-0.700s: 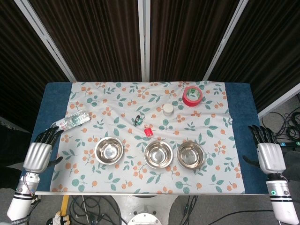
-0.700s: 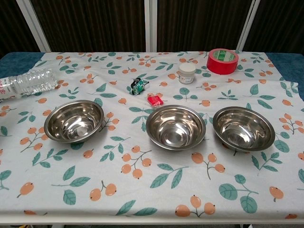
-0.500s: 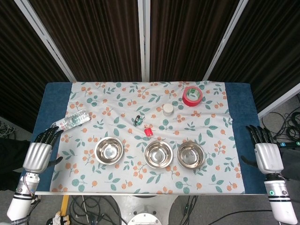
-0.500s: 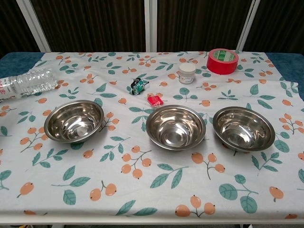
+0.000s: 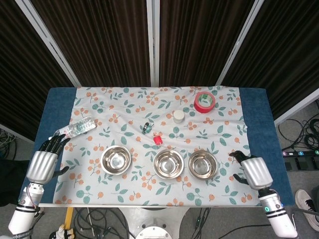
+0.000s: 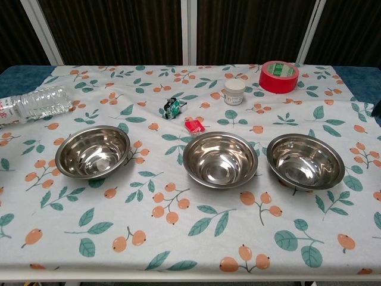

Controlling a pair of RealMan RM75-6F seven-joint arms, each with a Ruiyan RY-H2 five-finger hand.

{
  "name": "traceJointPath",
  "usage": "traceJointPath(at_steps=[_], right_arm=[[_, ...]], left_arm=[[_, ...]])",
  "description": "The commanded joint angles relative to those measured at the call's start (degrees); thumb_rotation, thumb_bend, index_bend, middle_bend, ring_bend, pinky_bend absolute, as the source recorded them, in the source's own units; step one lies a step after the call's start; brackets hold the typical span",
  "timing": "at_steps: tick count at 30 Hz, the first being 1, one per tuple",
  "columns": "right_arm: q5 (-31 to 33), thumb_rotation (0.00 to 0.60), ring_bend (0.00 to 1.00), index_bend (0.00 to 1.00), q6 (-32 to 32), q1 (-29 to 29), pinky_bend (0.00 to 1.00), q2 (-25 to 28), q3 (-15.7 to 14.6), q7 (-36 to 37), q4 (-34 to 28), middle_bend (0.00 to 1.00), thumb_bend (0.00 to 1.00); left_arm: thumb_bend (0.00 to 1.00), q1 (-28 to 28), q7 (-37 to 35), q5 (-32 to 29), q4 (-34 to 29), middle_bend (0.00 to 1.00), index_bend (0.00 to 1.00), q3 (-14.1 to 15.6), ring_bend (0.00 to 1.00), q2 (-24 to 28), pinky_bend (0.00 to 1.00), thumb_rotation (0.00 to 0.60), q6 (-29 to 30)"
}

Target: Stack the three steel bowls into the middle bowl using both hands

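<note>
The three steel bowls stand apart in a row on the desk (image 5: 256, 107), none yet stacked. The right hand (image 5: 253, 172) holds nothing; its fingers look curled inward, just beside the right bowl (image 5: 202, 165). The left hand (image 5: 44, 162) is empty, fingers extended and apart, near the left bowl (image 5: 115, 160) but clear of it. The middle bowl (image 5: 168, 164) lies beyond the right bowl from the right hand.

Probable faults from this state:
- Smooth steel rims may slip from the fingers; a weak pinch would drop a bowl.
- The right and middle bowls sit close; a tilted lift could knock the middle one.
- The loose patterned cloth (image 6: 178, 238) may drag and shift the row.
- The water bottle (image 5: 77, 127), just ahead of the left hand, could be nudged.
</note>
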Motion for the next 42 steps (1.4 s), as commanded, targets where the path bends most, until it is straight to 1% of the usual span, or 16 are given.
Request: traceJointPath(at_steps=[1,11,18,24,29,35,40,42], right_arm=[[-1.7,0.6,0.64,0.32,-2.9,1.7,0.63,-2.4,-1.7,-4.1,-0.8,0.32,0.1],[-1.2,0.6,0.64,0.32,-6.6,3.6,0.63,-4.5,-2.3,-9.2,-2.3,0.32,0.1],[0.5,0.6,0.64,0.32,-9.2,5.0,0.63,-6.3,-2.0,-12.3,-1.8,0.33,0.1],[2.6,0.6,0.64,0.34,-11.0,6.3,0.63,-8.2,-1.1,-14.9,-0.8,0.35,0.13],[5.1,0.6,0.64,0.38,-12.4,7.5,0.63,-9.8,0.2,-16.8,0.2,0.38,0.15],[7.3,0.6,0.65,0.4,-13.9,8.6,0.63,-11.1,0.4,-18.6,1.3,0.39,0.19],[8.8,0.6,0.71,0.44,-14.0,8.7,0.67,-12.0,0.2,-19.5,2.0,0.44,0.31],[8.8,0.6,0.73,0.46,-13.7,8.7,0.69,-12.4,0.0,-20.0,2.4,0.46,0.34]], left_arm=[[0.03,0.1,0.0,0.3,0.0,0.21,0.2,0.1,0.14,0.2,0.23,0.6,0.3],[0.03,0.4,-1.2,0.2,0.3,0.21,0.2,0.1,0.14,0.6,0.23,0.6,0.7],[0.03,0.4,-2.5,-0.4,1.3,0.21,0.2,0.0,0.14,0.5,0.23,0.6,0.2],[0.03,0.4,-3.7,-0.8,2.6,0.21,0.2,-0.3,0.14,0.3,0.23,0.6,0.2],[0.03,0.6,-2.7,-1.2,4.1,0.21,0.2,-0.7,0.14,-0.6,0.23,0.6,0.8],[0.03,0.7,-3.7,-1.6,4.8,0.21,0.2,-0.8,0.14,-0.7,0.23,0.6,0.6],[0.03,0.9,-4.9,-1.7,5.5,0.21,0.2,-1.1,0.14,-1.1,0.23,0.6,1.2],[0.04,0.9,-5.1,-1.7,6.1,0.2,0.2,-1.2,0.14,-1.5,0.23,0.6,1.6]])
